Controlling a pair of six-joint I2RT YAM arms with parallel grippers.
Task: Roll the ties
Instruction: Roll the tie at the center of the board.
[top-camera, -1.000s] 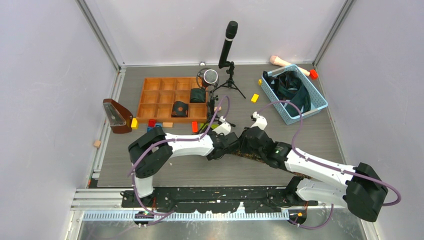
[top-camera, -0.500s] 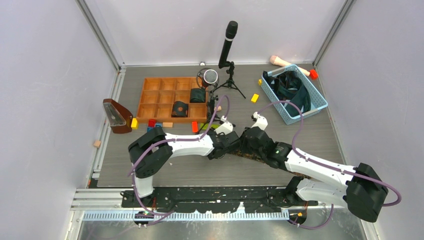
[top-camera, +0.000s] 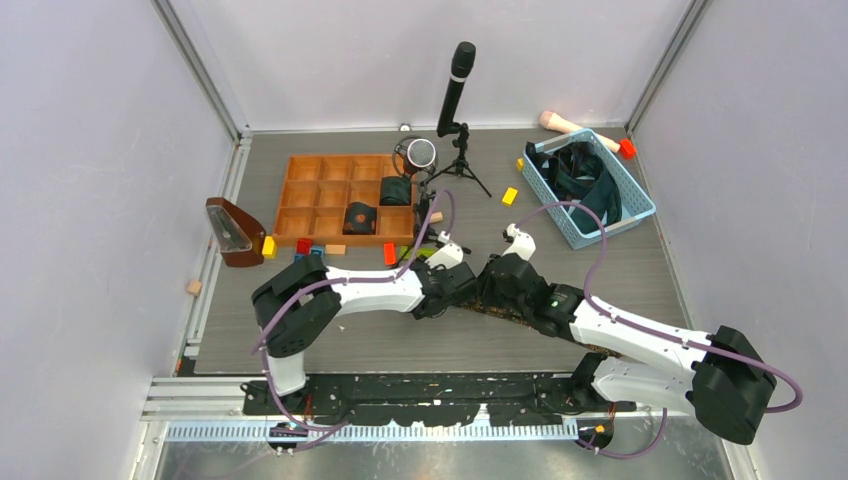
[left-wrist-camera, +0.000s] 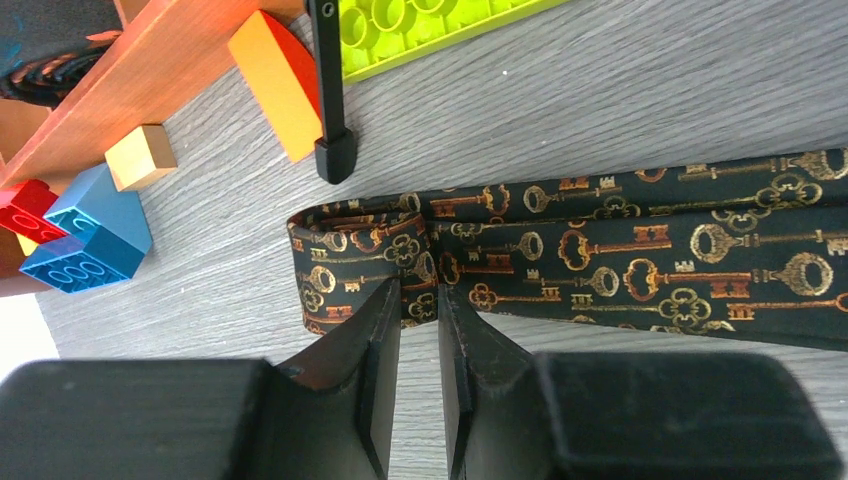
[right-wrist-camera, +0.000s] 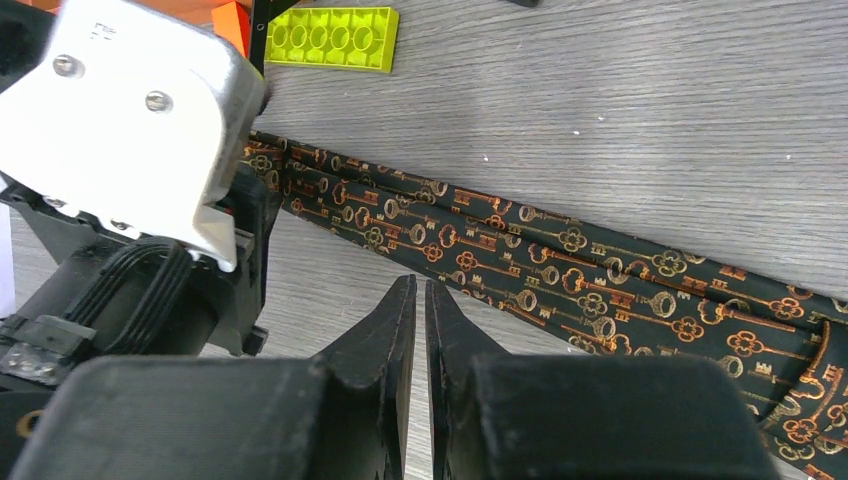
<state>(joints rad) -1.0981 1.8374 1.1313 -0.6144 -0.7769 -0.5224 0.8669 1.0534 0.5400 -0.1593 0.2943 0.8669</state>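
Gold key-print tie (left-wrist-camera: 620, 250) lies flat on the table (left-wrist-camera: 650, 90) mid-scene, its left end folded over. The left gripper (left-wrist-camera: 420, 298) pinches that fold. On the right gripper (right-wrist-camera: 421, 290) the jaws are almost together, tips at the tie's near edge, nothing visible between.

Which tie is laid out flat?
The black tie with gold keys; the others are coiled in the wooden tray or heaped in the blue basket.
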